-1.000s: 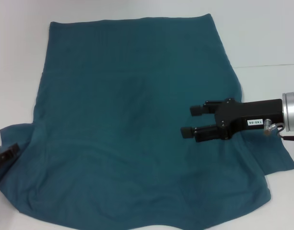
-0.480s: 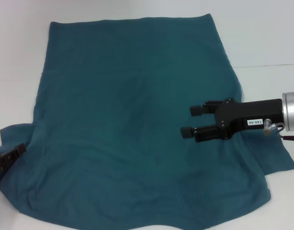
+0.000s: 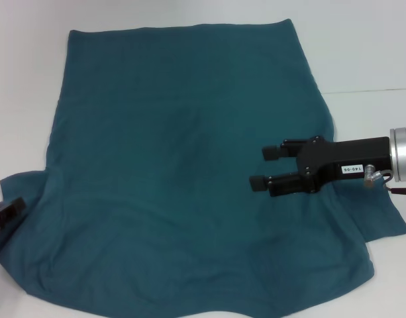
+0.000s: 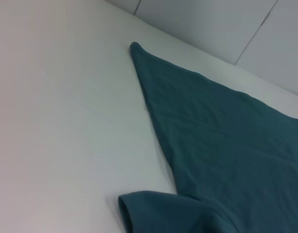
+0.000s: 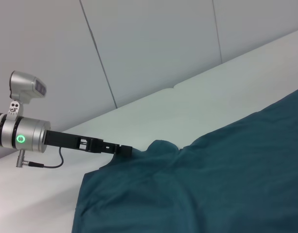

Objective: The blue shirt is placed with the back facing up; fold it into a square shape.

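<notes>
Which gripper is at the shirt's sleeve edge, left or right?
The left gripper: it sits at the sleeve edge of the blue shirt, by the white table. The right gripper, open, hovers over the shirt's body.

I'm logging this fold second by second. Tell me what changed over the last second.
Only the left pincer moved: at the blue shirt's left sleeve edge, it nudged inward and tilted half a second ago, then drew back to about where it began. Whether it grips the sleeve can't be told. The right pincer kept hovering open over the shirt's right side, and the shirt lies as before on the white table.
</notes>
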